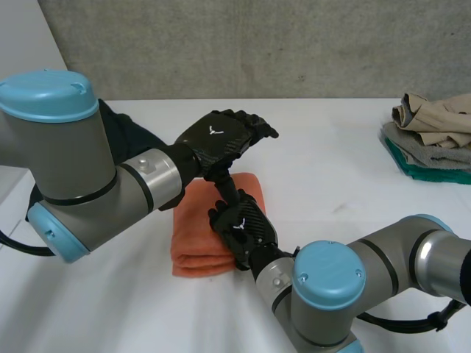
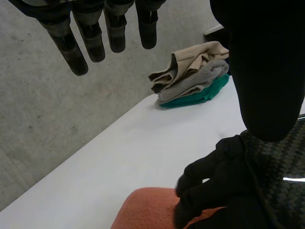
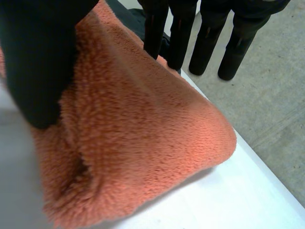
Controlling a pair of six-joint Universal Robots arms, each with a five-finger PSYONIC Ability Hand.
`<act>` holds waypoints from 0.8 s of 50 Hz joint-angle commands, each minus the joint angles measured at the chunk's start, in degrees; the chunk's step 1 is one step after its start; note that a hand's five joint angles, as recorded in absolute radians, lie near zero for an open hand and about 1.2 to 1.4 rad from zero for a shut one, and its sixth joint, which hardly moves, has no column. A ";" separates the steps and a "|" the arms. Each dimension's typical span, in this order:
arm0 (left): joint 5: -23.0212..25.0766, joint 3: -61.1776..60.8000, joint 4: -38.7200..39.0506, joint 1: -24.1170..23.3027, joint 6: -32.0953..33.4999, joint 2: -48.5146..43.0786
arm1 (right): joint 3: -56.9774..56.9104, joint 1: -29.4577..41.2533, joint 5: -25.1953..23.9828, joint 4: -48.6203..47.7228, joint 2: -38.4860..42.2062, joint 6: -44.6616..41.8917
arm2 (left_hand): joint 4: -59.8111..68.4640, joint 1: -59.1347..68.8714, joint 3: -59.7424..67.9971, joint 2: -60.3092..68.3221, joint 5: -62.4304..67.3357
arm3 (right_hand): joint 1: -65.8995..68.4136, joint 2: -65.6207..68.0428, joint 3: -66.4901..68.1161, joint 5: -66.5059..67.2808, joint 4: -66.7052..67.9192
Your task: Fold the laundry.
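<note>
A folded orange towel [image 1: 197, 234] lies on the white table [image 1: 331, 184] in front of me. My right hand [image 1: 243, 226] sits on the towel's right edge. Its thumb [image 3: 38, 62] presses one side of a raised ridge of the orange towel [image 3: 138, 138] and its fingers [image 3: 205, 38] reach over the other side, pinching it. From the left wrist view the right hand [image 2: 224, 191] curls onto the orange towel [image 2: 147, 210]. My left hand [image 1: 221, 138] hovers above the towel's far end, held off the table with straight fingers [image 2: 90, 33] that hold nothing.
A stack of folded laundry [image 1: 430, 140], beige over grey over green, sits at the table's far right; the left wrist view looks across at this stack [image 2: 190, 81]. A dark cloth [image 1: 125, 129] lies behind my left arm. A grey wall stands behind the table.
</note>
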 commanded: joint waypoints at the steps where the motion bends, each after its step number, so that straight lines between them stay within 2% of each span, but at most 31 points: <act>1: -0.28 -0.47 -0.09 0.48 -0.23 0.16 | -1.82 -0.26 -0.09 0.08 1.10 0.14 | 2.61 1.86 2.83 2.59 2.28 | 17.73 18.20 17.89 19.52 17.90; 5: -0.28 -0.39 -0.01 0.57 -0.23 0.33 | -3.31 -0.35 -0.09 0.34 1.19 0.58 | 2.61 1.86 2.83 2.59 2.28 | 13.38 13.85 13.53 15.17 13.54; 8: -0.28 -0.47 -0.01 0.57 -0.14 0.33 | -3.49 -1.05 0.18 1.22 0.93 0.58 | 2.78 2.03 3.00 2.75 2.44 | 1.93 2.40 2.09 3.72 2.10; 20: -0.28 -0.82 -0.09 1.18 -0.23 0.42 | -3.05 -2.45 -0.44 2.02 0.66 0.23 | 2.78 2.03 3.00 2.75 2.44 | 2.42 2.89 2.58 4.21 2.58; 23: -0.28 -1.00 -0.09 1.27 -0.23 0.33 | -4.10 -2.45 -0.53 2.10 2.50 0.05 | 2.78 2.03 3.00 2.75 2.44 | 7.77 8.24 7.92 9.56 7.93; 24: -0.37 -1.00 -0.09 1.27 -0.31 0.33 | -4.54 -2.45 -0.53 2.19 2.68 0.05 | 2.78 2.03 3.00 2.75 2.44 | 16.47 16.93 16.62 18.25 16.63; 25: -0.37 -1.17 -0.18 1.27 -0.31 0.33 | -4.81 -2.54 -0.44 2.10 2.68 0.14 | 2.78 2.03 3.00 2.75 2.44 | 40.03 40.50 40.19 41.82 40.20; 26: -0.37 -1.35 -0.18 1.27 -0.31 0.33 | -4.90 -2.72 -0.44 2.02 2.51 0.14 | 2.78 2.03 3.00 2.75 2.44 | 50.20 50.67 50.36 51.99 50.37; 36: -0.37 -1.09 -0.01 2.24 -0.23 0.68 | -3.76 -9.12 -0.70 2.19 -5.57 0.14 | 2.44 1.69 2.66 2.42 2.11 | 50.30 50.77 50.46 52.09 50.47; 39: -0.37 -0.91 0.08 2.32 -0.23 0.77 | -4.37 -12.11 -1.93 2.19 -6.02 0.14 | 2.44 1.69 2.66 2.42 2.11 | 50.30 50.77 50.46 52.09 50.47; 40: -0.37 -0.82 0.17 2.41 -0.23 0.77 | -4.81 -14.38 -4.11 2.10 -6.37 0.06 | 2.44 1.69 2.66 2.42 2.11 | 50.30 50.77 50.46 52.09 50.47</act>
